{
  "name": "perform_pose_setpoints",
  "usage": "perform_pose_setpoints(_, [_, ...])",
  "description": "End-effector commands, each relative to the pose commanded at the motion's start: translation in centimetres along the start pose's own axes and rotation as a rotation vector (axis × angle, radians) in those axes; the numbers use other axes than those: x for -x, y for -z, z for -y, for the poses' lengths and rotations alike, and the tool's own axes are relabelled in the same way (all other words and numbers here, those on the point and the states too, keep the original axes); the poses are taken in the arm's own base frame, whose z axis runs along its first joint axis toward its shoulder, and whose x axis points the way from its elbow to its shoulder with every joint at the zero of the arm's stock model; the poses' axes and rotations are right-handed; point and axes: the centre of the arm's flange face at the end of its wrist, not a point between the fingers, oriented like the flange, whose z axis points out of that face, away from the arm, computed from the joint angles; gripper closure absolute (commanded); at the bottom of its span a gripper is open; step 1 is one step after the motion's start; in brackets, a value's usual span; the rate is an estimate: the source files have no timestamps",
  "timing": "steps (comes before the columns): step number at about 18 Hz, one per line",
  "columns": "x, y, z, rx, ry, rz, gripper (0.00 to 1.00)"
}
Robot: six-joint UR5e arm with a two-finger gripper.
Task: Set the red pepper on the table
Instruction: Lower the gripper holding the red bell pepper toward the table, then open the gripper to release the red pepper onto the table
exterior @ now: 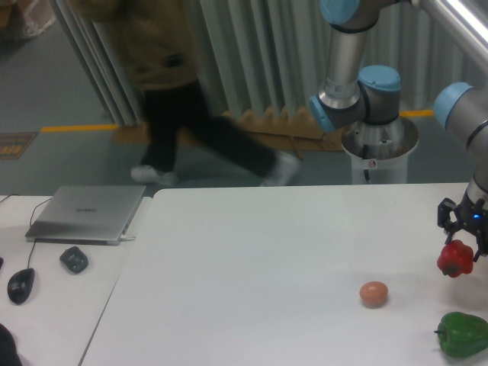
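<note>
at far left a smaller desk (53, 305) bears a closed laptop (85, 214) and a mouse (20, 285). a blurred person (183, 91) walks behind. on the white table (252, 267) lies a small orange-tan egg-shaped thing (374, 293), and a green pepper (462, 334) sits near the right corner. above it the gripper (460, 242) has its fingers closed on the red pepper (455, 258), apparently hanging clear of the tabletop, likely awaiting lowering; its top faces up into the jaws, long axis about vertical
</note>
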Motion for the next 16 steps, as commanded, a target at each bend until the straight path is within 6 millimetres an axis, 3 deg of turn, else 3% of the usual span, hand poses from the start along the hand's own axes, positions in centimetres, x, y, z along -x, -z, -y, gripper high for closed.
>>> perform_pose_setpoints(10, [0.8,-1.8,0.0,0.021,-0.020,0.024,0.65])
perform_pose_setpoints(16, [1.0,-1.9,0.1,0.018,-0.017,0.029,0.63])
